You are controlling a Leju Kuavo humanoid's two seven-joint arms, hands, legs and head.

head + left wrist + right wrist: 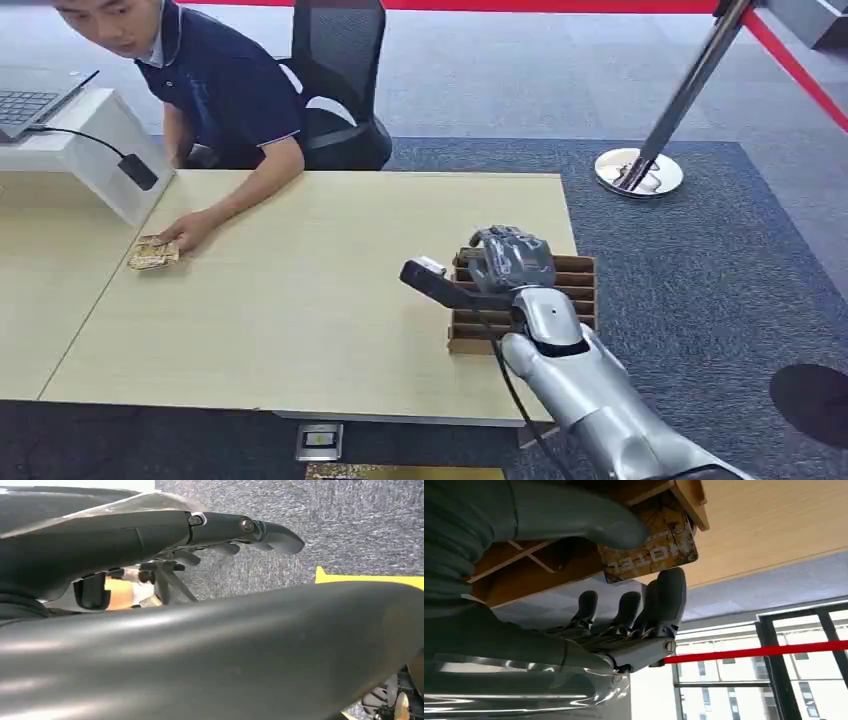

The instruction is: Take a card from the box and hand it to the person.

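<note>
— Status on the right hand [512, 260]?
— I see it over the slotted box [575, 290] at the table's [330, 290] edge, thumb resting on a gold card [650, 550]. Left hand [240, 532]: empty, over the carpet.

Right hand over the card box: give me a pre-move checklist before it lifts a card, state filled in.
1. Right hand above the box: ok.
2. Card between thumb and fingers: ok, thumb lies on it.
3. Firm pinch on the card: cannot tell; the fingers look apart from it.
4. Card free of the box's dividers: not ok, it sits at the box edge.
5. Person's hand ready to receive: not ok, it rests on another card.
6. Left hand out of the way: ok, hanging over carpet.
</note>
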